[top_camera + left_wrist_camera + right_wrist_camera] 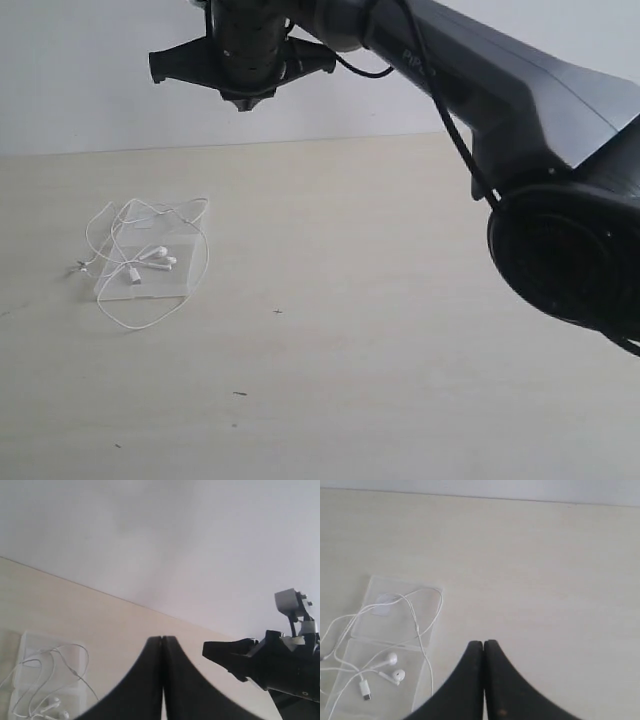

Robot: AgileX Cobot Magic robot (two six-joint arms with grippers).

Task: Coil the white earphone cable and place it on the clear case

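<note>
One thin white earphone cable (205, 250), with two smooth earbuds (392, 658), loops over one flat clear plastic case (165, 284), left. Left gripper (162, 640) and right gripper (483, 643): both clenched, empty.

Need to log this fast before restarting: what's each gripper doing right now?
Left gripper: closed, holding nothing.
Right gripper: closed, holding nothing.

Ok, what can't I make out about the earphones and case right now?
- Left wrist view: clear case and white earphone cable cut off by frame edge, partly behind shut left end effector.
- Right wrist view: cable loops run off frame.
- Exterior view: coil turns too thin to count.
</note>
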